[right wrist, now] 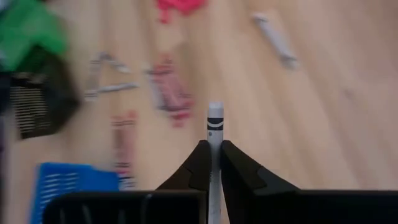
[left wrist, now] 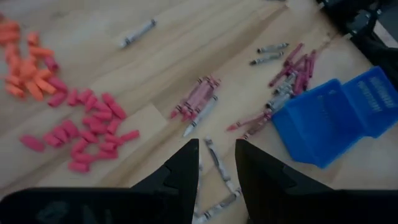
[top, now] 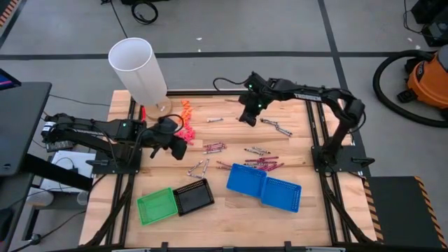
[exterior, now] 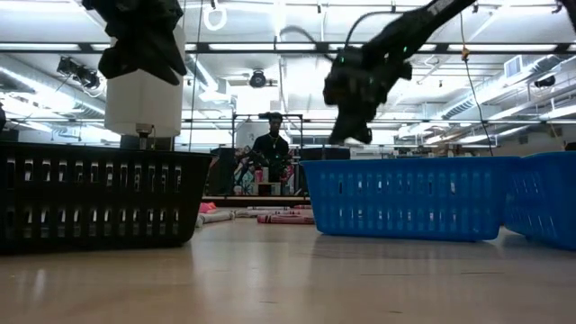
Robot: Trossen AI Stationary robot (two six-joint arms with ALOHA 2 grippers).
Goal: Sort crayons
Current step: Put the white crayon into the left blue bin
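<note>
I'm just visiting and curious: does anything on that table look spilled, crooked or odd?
Yes. The white cup leans tilted at the table's far left corner rather than standing upright. Crayons lie scattered in loose clusters, outside the blue baskets. The right gripper pinches one grey crayon in its fingers.

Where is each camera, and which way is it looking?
High view: above the table, looking straight down; both arms show.
Low view: at table-top height, looking level past the blue basket; arms hang from above.
Left wrist view: over the left gripper, facing crayons.
Right wrist view: over the right gripper, which pinches a grey crayon.
Shared: high and low views both show the blue basket.
</note>
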